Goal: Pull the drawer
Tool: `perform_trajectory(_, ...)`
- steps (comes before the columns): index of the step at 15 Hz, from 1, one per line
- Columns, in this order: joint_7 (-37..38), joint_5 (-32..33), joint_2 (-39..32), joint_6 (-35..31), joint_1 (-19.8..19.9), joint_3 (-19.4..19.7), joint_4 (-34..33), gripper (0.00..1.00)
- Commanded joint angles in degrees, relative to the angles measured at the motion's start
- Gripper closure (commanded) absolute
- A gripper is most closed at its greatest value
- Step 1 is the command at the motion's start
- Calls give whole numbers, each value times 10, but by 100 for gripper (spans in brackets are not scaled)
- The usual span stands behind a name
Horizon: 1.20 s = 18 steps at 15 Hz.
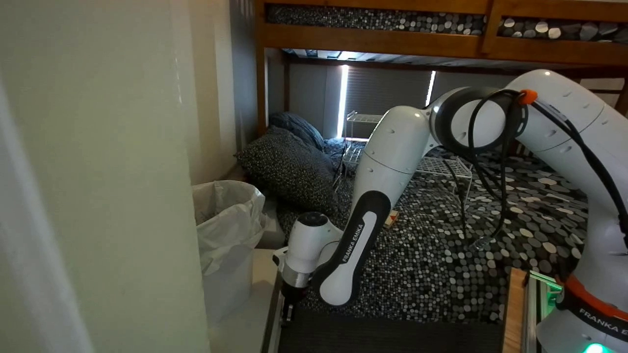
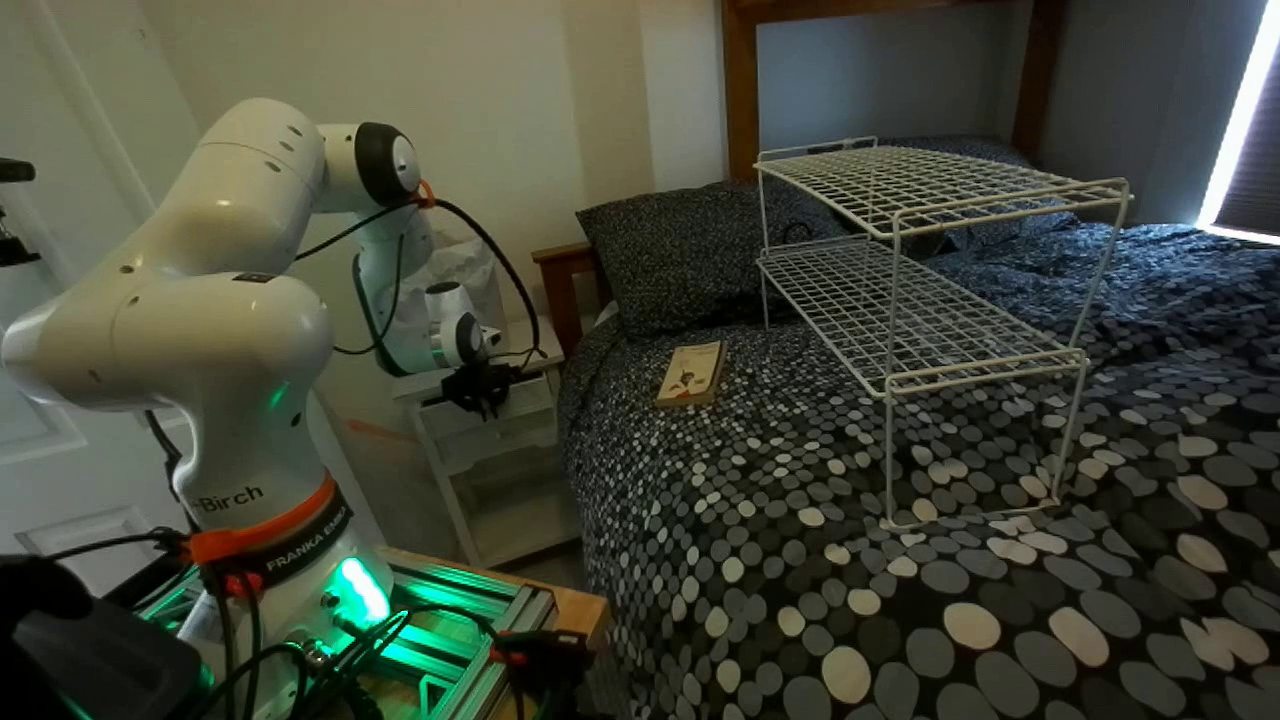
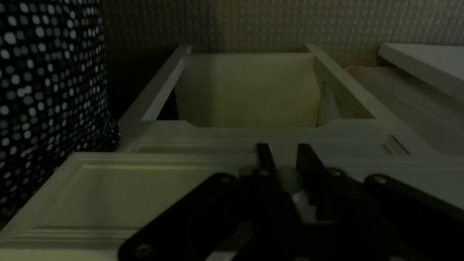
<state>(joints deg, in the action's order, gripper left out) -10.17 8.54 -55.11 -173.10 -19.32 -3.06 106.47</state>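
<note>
The drawer [image 3: 137, 195] shows its pale panelled front in the wrist view, large and dim across the lower part. A rounded knob [image 3: 289, 179] on it sits between the two dark fingers of my gripper [image 3: 283, 145], which is closed on it. In an exterior view the gripper [image 2: 487, 408] hangs in front of the pale cabinet [image 2: 450, 500], at drawer height. Another exterior view has the gripper [image 1: 287, 319] pointing down beside the cabinet top [image 1: 240, 318]. The drawer's inside is hidden, and how far it stands out I cannot tell.
A white lined bin [image 1: 228, 245] stands on the cabinet top, close to the wrist. The bed [image 2: 640, 480] borders the cabinet, bearing a pillow [image 2: 690, 260], a book [image 2: 692, 372] and a wire rack [image 2: 980, 370]. Below the drawer is an open shelf [image 3: 250, 90].
</note>
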Motion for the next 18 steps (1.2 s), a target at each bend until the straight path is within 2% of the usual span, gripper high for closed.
perform_trajectory(1,17,13,30,12,2,6,69,94)
perform_trajectory(8,13,18,52,-6,9,14,143,94)
perform_trajectory(18,7,36,63,1,0,34,166,94)
